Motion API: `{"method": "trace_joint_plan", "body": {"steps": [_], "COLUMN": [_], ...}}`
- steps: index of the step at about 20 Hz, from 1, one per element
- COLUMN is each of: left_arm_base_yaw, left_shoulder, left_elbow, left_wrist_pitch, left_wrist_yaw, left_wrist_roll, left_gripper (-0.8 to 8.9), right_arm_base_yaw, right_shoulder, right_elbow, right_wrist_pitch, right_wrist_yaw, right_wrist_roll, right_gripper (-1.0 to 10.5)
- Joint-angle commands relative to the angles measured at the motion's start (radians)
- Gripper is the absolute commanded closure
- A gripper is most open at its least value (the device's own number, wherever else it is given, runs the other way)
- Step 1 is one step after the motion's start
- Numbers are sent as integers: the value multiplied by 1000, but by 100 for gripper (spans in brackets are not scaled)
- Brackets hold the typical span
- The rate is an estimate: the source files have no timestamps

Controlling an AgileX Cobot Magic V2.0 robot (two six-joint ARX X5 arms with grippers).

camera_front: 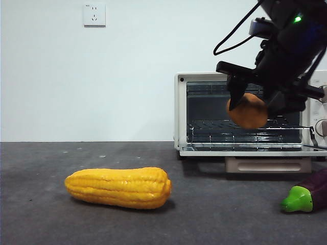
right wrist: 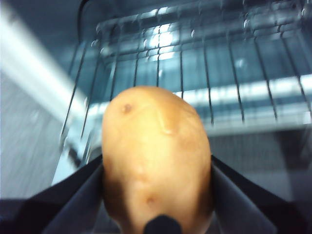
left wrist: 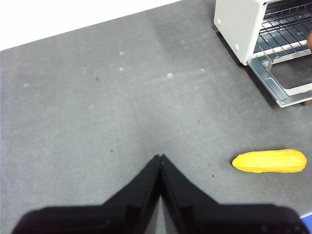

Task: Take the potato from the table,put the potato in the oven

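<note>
While the small round-oval brown-orange potato (right wrist: 156,161) is clenched on both sides between the black jaws of the right gripper (camera_front: 253,104), it is held up in the air, clear of the flat dark grey speckled table (camera_front: 41,204). Just beyond the claw, the wire rack (right wrist: 195,63) of the cream-white boxy toaster oven (camera_front: 180,112) is seen, with the oven's door folded down and the potato hanging in front of the open cavity, above that door. Below the claw and to one side, a purple eggplant with a green cap (camera_front: 306,196) lies on the table; farther off, well apart from the claw, a long yellow corn cob (camera_front: 118,187) rests on its side. The left gripper (left wrist: 160,158) is kept well away over bare table, its jaws pressed together on nothing, with the corn cob and the oven's corner seen beyond it.
</note>
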Motion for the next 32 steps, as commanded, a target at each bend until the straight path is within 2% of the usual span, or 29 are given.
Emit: {"method": "trace_joint_plan", "body": {"steps": [1,10,14,17,20,23,26,32], "left_arm_base_yaw": [4,4,4,4,4,4,4,4], "left_shoulder": [-2,5,12,23,40,61,72,75], "left_elbow": [-5,-5,-5,-5,-5,-5,-5,-5], "left_wrist_pitch": [6,6,6,6,6,6,6,6], "left_wrist_yaw": [-3,-4,-4,-4,-4,-4,-3,1], "left_wrist_roll": [10,10,10,10,10,10,10,10], "left_gripper": [820,820,820,820,820,820,820,820], "right_arm_base_yaw": [2,-11,-19,-29,-32,-37,-37,-37], "right_shoulder": [53,248,269,270,270,270,270,264], "right_elbow": [58,243,265,266,267,267,267,287], "right_wrist_pitch": [17,21,19,20,17,14,14,-14], "right_wrist_yaw": [-4,42,166,181,180,172,173,173], "right_wrist_roll": [-43,-46,-32,-26,-27,-31,-35,-40], "right_gripper": [855,855,852,845,692,588,421,405]}}
